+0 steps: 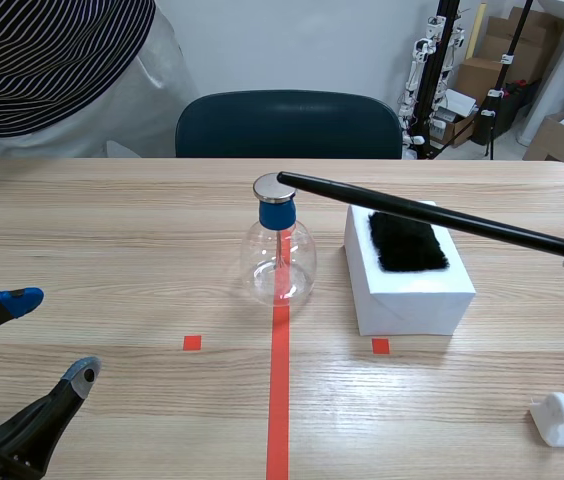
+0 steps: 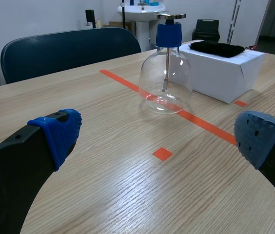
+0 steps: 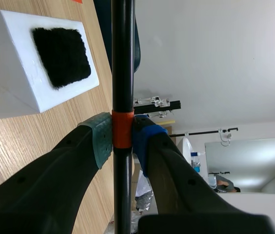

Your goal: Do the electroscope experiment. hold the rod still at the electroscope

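**Scene view.** You had the rod (image 1: 432, 215) slanting in from the right, passing over the white box (image 1: 407, 295) and its black fur patch (image 1: 407, 243). Its tip was at the metal disc (image 1: 274, 187) atop the electroscope (image 1: 280, 255); I could not tell whether it was touching or just above. The electroscope stood on the red tape line (image 1: 279, 400), just beside the box. Your left claw (image 1: 50, 338) lay low at the near left, spread and holding nothing.

**Left wrist view.** The spread pads stood over the bare surface (image 2: 103, 190), with the electroscope ahead and the box beyond it.

**Right wrist view.** Your right claw (image 3: 123, 139) pinched the rod at its orange band (image 3: 123, 127), far from the tip.

**Risk.** In my judgement, that long reach would magnify any wrist tremor at the tip. A drift could lift the tip off the disc, or push and topple the electroscope. The rod might also twist in the pads.

**Surface and room.** The surface was pale wood grain. A person in a striped top (image 1: 52, 50) leaned in at the far side, beside a dark chair (image 1: 287, 125). Cardboard boxes (image 1: 507, 50) stood by a white wall.
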`<state>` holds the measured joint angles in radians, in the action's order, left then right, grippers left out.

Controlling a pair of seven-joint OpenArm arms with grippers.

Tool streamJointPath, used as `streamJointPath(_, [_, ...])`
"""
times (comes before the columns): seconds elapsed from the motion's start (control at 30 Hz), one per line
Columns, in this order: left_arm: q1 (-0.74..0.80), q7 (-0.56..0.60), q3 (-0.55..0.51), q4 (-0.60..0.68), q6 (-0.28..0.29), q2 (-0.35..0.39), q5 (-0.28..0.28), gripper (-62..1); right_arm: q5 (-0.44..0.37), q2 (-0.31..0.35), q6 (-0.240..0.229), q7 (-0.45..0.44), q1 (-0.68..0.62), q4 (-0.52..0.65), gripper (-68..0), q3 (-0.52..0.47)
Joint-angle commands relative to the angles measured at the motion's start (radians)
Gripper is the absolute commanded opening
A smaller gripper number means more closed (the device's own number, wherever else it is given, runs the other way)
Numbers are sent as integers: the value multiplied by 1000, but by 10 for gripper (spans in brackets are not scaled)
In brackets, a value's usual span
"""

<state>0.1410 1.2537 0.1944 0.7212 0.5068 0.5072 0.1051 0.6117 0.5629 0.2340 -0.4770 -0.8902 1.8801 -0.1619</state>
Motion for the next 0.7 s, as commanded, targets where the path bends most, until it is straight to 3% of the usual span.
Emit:
streamJointPath(0.0, [0, 14, -4, 5, 1, 11, -8, 14, -18, 13, 11, -7, 9, 7, -676, -6])
streamJointPath(0.67, [0, 14, -4, 5, 1, 11, -8, 14, -18, 13, 12, -15, 9, 7, -676, -6])
